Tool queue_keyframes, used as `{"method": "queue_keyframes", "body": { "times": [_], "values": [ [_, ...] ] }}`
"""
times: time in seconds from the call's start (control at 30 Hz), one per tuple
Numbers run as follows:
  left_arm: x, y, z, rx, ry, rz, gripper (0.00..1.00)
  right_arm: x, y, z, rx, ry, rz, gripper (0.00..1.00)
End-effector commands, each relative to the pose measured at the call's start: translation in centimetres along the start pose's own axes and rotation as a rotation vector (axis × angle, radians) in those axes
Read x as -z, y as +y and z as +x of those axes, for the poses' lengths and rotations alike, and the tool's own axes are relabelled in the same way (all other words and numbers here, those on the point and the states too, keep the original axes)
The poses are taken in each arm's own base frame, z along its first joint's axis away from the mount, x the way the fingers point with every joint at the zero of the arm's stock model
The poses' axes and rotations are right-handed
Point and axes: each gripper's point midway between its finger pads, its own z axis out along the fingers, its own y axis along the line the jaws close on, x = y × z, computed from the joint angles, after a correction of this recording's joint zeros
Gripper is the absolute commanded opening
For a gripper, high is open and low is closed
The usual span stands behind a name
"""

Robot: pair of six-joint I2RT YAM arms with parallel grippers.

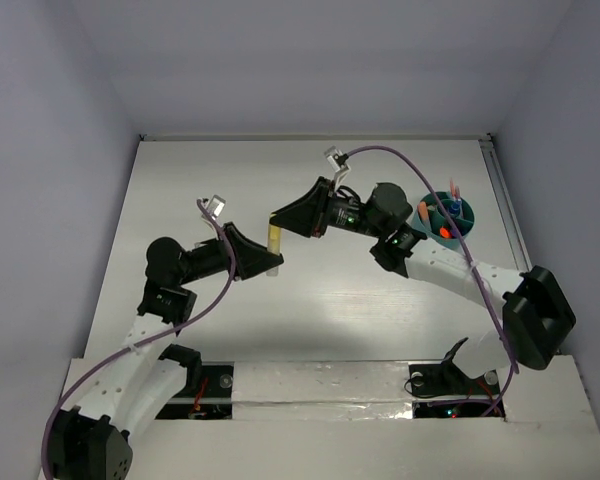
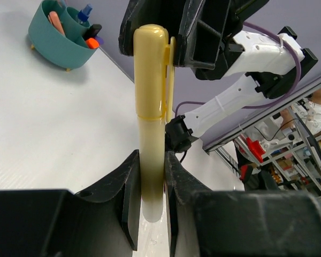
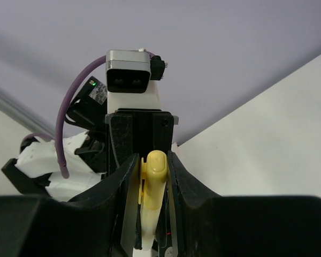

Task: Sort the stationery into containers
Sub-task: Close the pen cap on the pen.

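Clamped in left claw (image 2: 150, 187) by its barrel: yellow marker (image 2: 151, 80), cap end pinched in right claw (image 3: 152, 179). In top view alone: both claws mid-table, teal cup (image 2: 51, 49) well to their right. Clearest from left wrist, inside cup: orange highlighter (image 2: 55, 21), blue pen (image 2: 85, 10), orange stub (image 2: 93, 43)

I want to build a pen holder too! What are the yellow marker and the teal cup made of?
The marker looks like plastic, smooth and slightly glossy: its cap has a soft shine and a moulded clip on the side. The cup is probably plastic too, smooth but duller: it is one even teal colour with thin curved walls.
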Motion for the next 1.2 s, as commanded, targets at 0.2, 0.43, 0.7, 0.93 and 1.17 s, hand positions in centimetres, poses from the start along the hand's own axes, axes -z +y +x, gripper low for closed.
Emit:
{"method": "queue_keyframes", "body": {
  "times": [0.2, 0.43, 0.7, 0.93, 1.17],
  "values": [
    [-0.5, -3.9, -8.1, -0.274, -0.214, 0.024, 0.00, 1.4, -1.6, 14.1, -0.148, 0.322, 0.041, 0.00],
    [0.0, -3.6, -9.3, -0.297, -0.233, 0.002, 0.00, 2.6, -2.0, 16.4, -0.188, 0.333, 0.065, 0.00],
    [0.1, -3.3, -9.9, -0.286, -0.248, 0.003, 0.00, 3.4, -2.3, 19.3, -0.252, 0.377, 0.061, 0.00],
    [0.2, -2.8, -10.2, -0.291, -0.257, -0.024, 0.00, 3.5, -1.4, 21.7, -0.287, 0.441, 0.037, 0.00],
    [0.6, -1.6, -10.8, -0.307, -0.273, -0.087, 0.00, 3.7, 0.3, 22.4, -0.289, 0.478, 0.010, 0.00]
  ]
}}
